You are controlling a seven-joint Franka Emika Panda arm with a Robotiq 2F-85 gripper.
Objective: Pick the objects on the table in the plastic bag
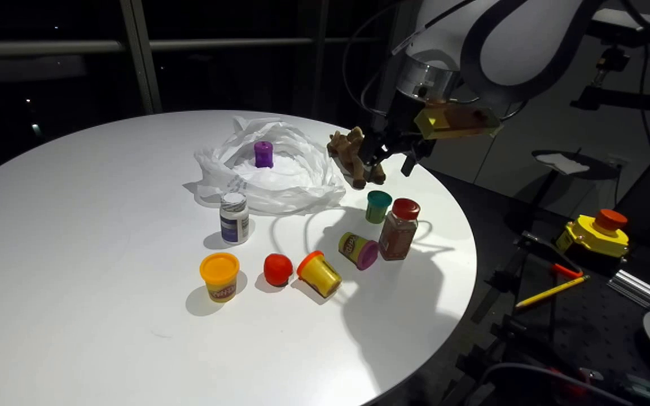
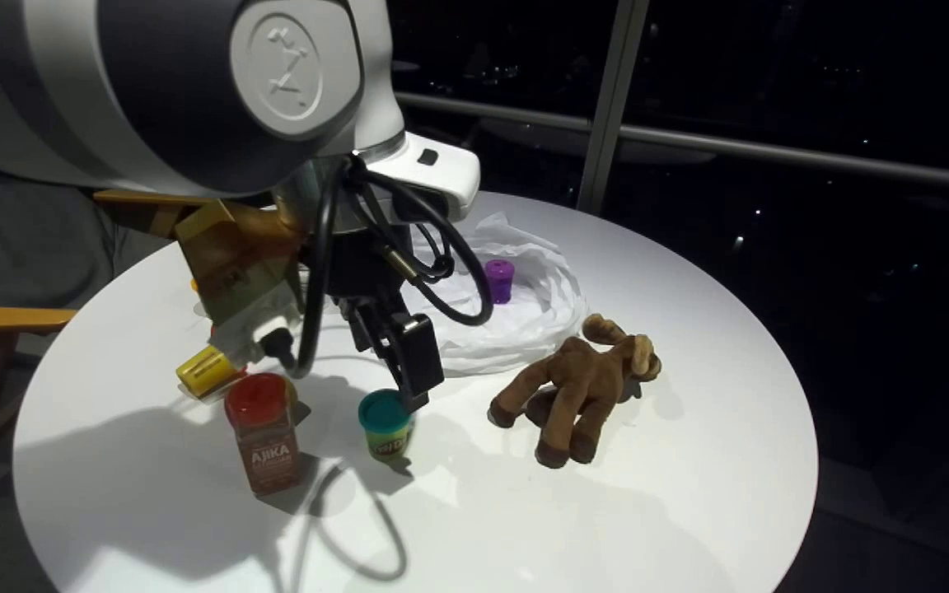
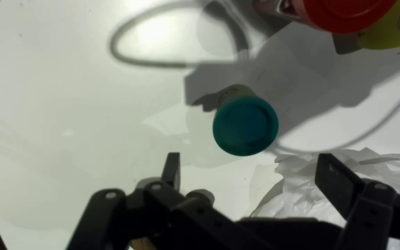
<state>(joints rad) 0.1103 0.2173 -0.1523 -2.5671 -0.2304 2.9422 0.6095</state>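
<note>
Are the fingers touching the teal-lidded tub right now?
Apart: the wrist view shows white tabletop between the spread fingers and the teal-lidded tub.

A large round white table (image 1: pixel 105 237) carries a loose scatter of things; a wrinkled translucent plastic bag (image 1: pixel 280 197) lies open on it, with a white bottle (image 1: pixel 235 220) upright just beside and a brown plush figure (image 2: pixel 577 383) resting near. An orange tub (image 1: pixel 220 276) stands upright; next along come a round red object (image 1: pixel 277 269) and a yellow tub (image 1: pixel 320 276) on its side; a purple-lidded tub (image 1: pixel 358 250) also lies sideways, just beside an upright red-capped jar (image 1: pixel 398 231); a teal-lidded tub (image 2: pixel 385 426) stands between jar and plush figure.
</note>
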